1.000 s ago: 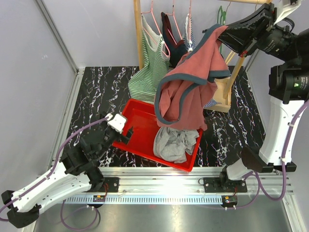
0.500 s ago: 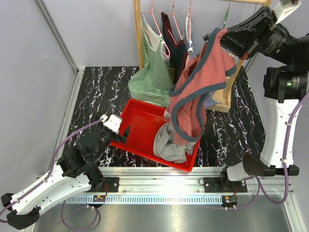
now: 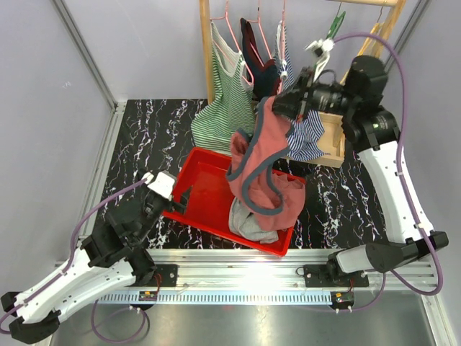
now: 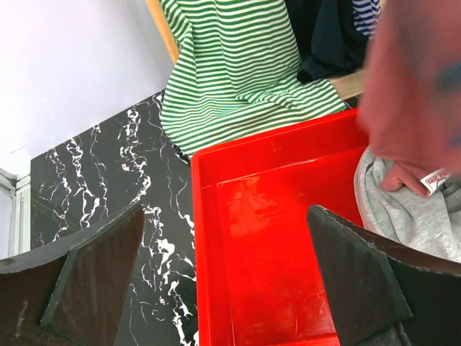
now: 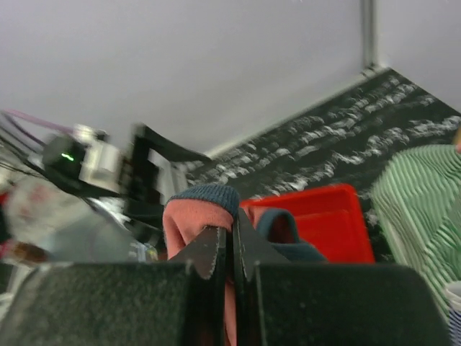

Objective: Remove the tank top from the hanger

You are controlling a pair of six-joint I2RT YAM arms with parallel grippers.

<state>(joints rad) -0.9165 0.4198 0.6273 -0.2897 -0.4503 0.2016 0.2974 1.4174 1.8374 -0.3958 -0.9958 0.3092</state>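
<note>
While the right claw is pinching shut on the blue-trimmed edge of the pink tank top, the top is dangling above the red tray. Its lower folds are drooping onto a grey cloth in the tray's right end. The tray is sitting angled on a black marbled table, with pale walls closing in behind and left of the tray. The left claw is hovering wide open, holding nothing, at the tray's near-left rim. Behind the tray a wooden rack is carrying a green striped top, its hem hanging near the tray's far rim. A green hanger is hanging behind and right of the tray, apart from the tank top. A metal rail is running in front of the tray. Bare tabletop is showing left and right of the tray, and bare red floor in the tray's left half.
</note>
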